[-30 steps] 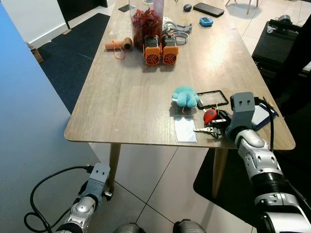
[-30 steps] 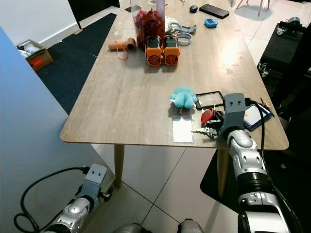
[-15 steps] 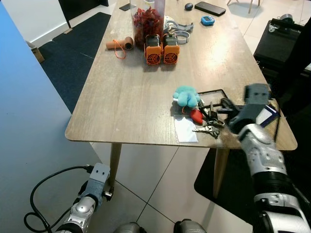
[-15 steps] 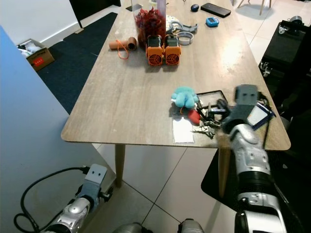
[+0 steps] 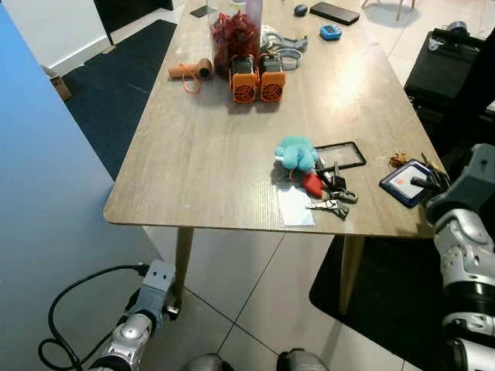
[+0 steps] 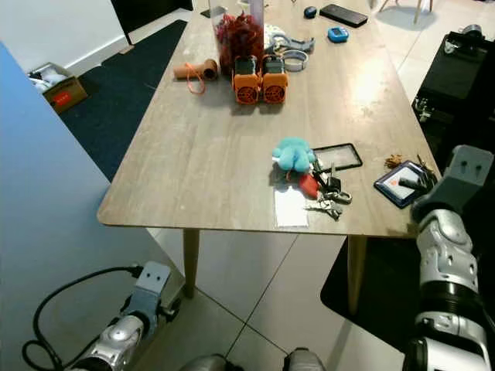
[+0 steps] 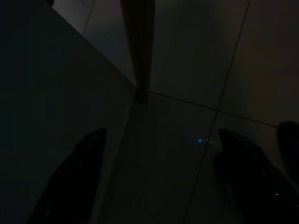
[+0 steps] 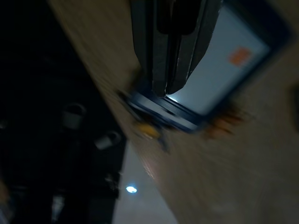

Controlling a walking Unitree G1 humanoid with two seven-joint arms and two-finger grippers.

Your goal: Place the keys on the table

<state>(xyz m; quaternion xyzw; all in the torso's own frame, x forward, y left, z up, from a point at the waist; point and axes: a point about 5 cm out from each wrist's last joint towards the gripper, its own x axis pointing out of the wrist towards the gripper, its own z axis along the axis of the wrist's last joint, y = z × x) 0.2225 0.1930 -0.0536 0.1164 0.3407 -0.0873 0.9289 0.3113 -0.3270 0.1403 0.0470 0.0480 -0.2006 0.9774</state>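
Keys [image 5: 331, 193] lie flat on the wooden table [image 5: 209, 147] nr its front edge, a loose bunch w/ a red fob at the left end and metal keys fanned toward the edge. They sit just right of a white card [image 5: 295, 206], in front of a teal plush toy [image 5: 296, 153] and a black-framed phone-like slab [image 5: 339, 155]. Nothing grips them. Right gripper [image 5: 430, 179] is well apart from the keys, off to their right at the table's right edge, over a blue-bordered card holder [image 5: 401, 182] w/ a white face and orange mark; a small brown bit [image 5: 397, 160] lies just beyond it. In the right wrist view, blurred, the two black fingers [image 8: 161, 56] are pressed close together w/ nothing between them, tips above the card holder's blue rim. Left gripper [image 7: 159, 182] hangs idle low by the floor beside a table leg [image 7: 139, 46]; its dark wrist view shows fingers spread wide, empty, over tiles. Far end of table: two orange-and-grey fan units [image 5: 257, 79], a jar of red stuff [image 5: 231, 35], a cardboard roll w/ orange cord [image 5: 188, 72], a blue gadget [image 5: 329, 32], a black phone [image 5: 332, 13].
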